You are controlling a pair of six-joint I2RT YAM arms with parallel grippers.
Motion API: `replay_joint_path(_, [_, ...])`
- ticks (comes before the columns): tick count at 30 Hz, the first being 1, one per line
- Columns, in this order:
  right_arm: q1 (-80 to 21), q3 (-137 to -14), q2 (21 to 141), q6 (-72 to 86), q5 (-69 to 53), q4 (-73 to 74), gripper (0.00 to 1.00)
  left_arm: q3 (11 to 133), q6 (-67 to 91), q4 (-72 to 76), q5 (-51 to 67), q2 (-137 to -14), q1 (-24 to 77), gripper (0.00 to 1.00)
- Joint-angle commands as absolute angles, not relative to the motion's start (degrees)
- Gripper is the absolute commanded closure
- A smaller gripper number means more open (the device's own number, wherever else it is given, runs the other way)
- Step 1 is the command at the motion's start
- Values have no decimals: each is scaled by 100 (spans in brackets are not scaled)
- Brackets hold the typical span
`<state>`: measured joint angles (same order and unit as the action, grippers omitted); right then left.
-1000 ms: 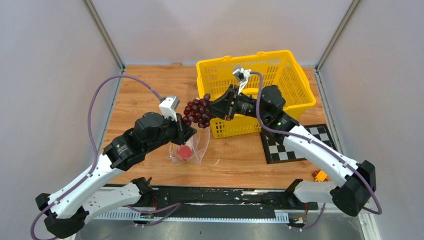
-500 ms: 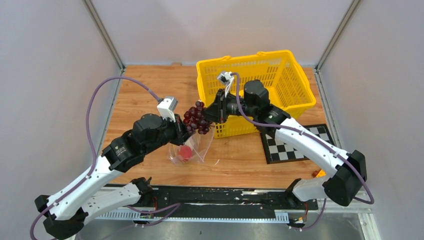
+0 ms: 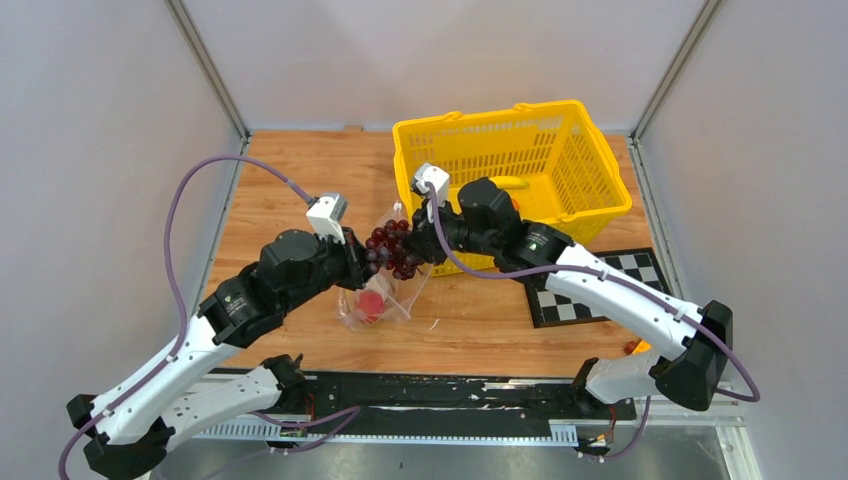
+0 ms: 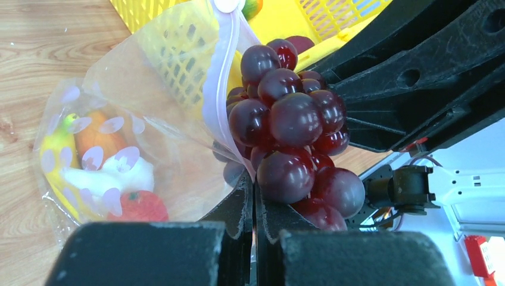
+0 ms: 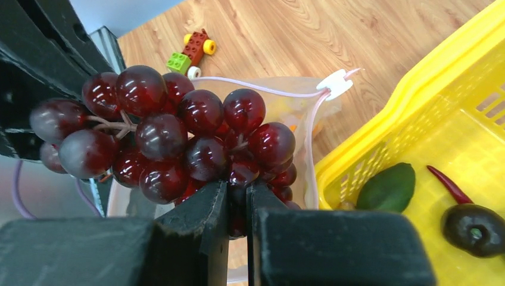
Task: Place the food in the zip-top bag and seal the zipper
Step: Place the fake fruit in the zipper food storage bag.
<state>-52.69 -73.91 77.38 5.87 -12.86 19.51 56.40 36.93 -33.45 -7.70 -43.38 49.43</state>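
Inspection finding: no legible text, label, brand, number or sign in any view. The checkerboard sheet [image 3: 556,306], right of centre in the top view, carries black and white squares only, without readable characters.

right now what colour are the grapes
Dark, glossy red. The grapes show best in the right wrist view.

Wooden table [image 3: 290,190] with things on it.
A yellow basket [image 3: 590,170] sits at the back, a checked mat [image 3: 560,300] lies just in front of it, the dotted bag [image 3: 400,290] rests its bottom in the middle, and toy blocks [image 5: 193,50] lie on the wood.
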Motion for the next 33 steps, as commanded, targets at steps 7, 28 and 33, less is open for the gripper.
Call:
replay_joint_path(7, [-5435,-7568,7445,25,534,2292,99,5678,3744,-3240,-1034,-4144,4957,100])
replay_joint_path(28, [-5476,-7645,7682,85,-1333,1998,46,5867,3609,-3500,-1164,-4202,4952,100])
replay_joint_path(33, [-5484,-7858,8010,125,-1558,2181,44,5875,3604,-3397,-1065,-4268,4957,100])
